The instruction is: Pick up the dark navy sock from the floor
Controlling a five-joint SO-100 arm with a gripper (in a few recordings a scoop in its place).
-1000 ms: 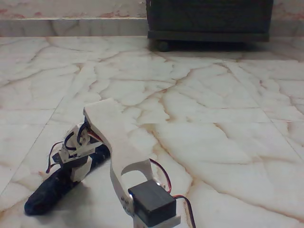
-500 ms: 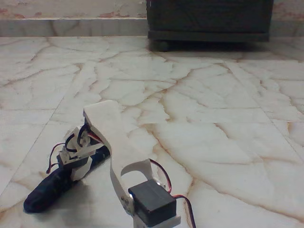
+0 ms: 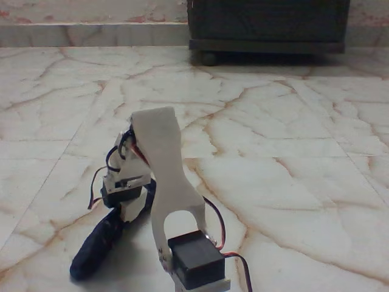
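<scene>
Sock (image 3: 97, 243): lying dark and long on the floor (image 3: 285, 140) near its front-left corner in the fixed view, far end resting on the tile toward the bottom-left, near end rising up into the tool.
Gripper (image 3: 129, 205): hanging low over the sock's upper end, looking clenched on the fabric there; fingers largely hidden behind the white bracket and servo, so judging the grip from how the sock's end is meeting them.
Arm (image 3: 161, 176): leaning from the base at the bottom edge up and toward the left, white link bending over, red and black wires looping beside the wrist.
Step in hand: seeming to be the lift, grasp apparently made, most of the sock trailing on the tile.
Next move: calling for raising the wrist straight up until the hanging tail is clearing the floor, keeping the fingers pressed together, since soft fabric gripped by one end is likely to slip or swing.
Risk: dragging instead of lifting if the arm is travelling sideways too early.
Cabinet (image 3: 267, 24): standing dark at the floor's back edge, well apart from the work.
</scene>
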